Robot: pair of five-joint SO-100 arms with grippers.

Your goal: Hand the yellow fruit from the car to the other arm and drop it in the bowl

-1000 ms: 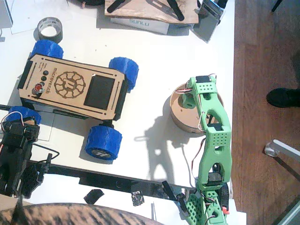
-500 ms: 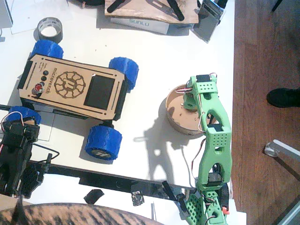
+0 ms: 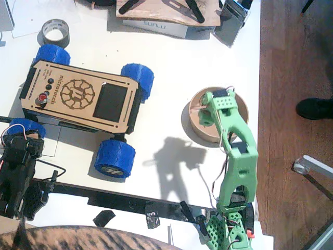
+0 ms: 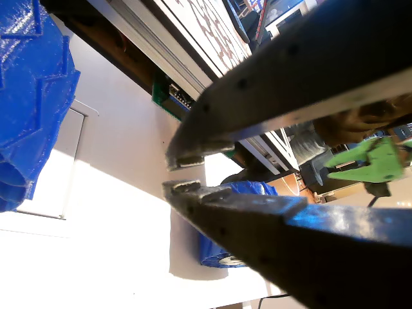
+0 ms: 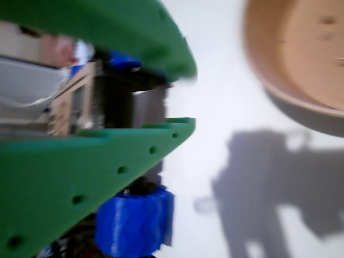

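The car [image 3: 78, 96], light wood with blue wheels, stands on the left half of the table. The tan bowl [image 3: 191, 127] sits to its right. My right arm is green, and its gripper [image 3: 204, 112] hangs over the bowl's left part, open with nothing between the jaws [image 5: 189, 99]. That wrist view shows part of the bowl's [image 5: 301, 64] inside, with no fruit there. The yellow fruit is hidden; the arm covers part of the bowl. My left gripper [image 3: 21, 148], black, rests low by the car's near-left wheel, its tips [image 4: 177, 174] a narrow gap apart and empty.
A grey tape roll [image 3: 54, 32] lies at the back left and a flat box [image 3: 156, 23] with clutter at the back. The table's right edge runs close beside the bowl. A person's shoe [image 3: 315, 108] shows on the wooden floor.
The green arm has lifted and drawn back a little over the bowl, uncovering more of the rim. Its shadow has slid toward the near edge. The black arm has not moved.
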